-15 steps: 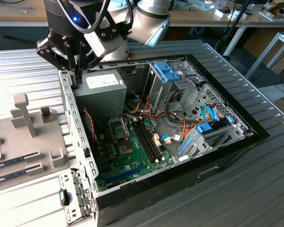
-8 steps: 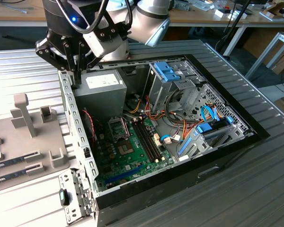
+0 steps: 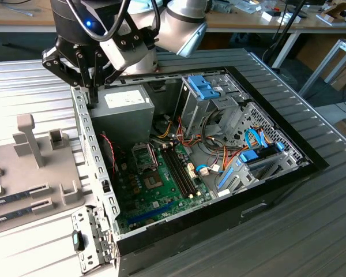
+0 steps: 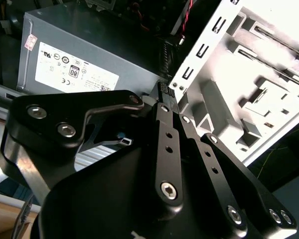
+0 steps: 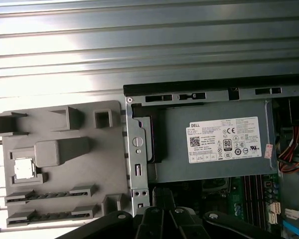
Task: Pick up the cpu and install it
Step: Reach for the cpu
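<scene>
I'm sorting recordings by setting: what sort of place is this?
Probably a robotics lab or workshop for computer assembly: an open black desktop computer case with a green motherboard lies on a ribbed grey metal table, a grey moulded parts fixture sits beside it, and wooden workbenches stand behind.

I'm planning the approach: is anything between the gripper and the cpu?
Yes, the case wall. The cpu lies uncovered in the grey holder, and the gripper is near the case wall beside it. A raised block stands next to the cpu.
</scene>
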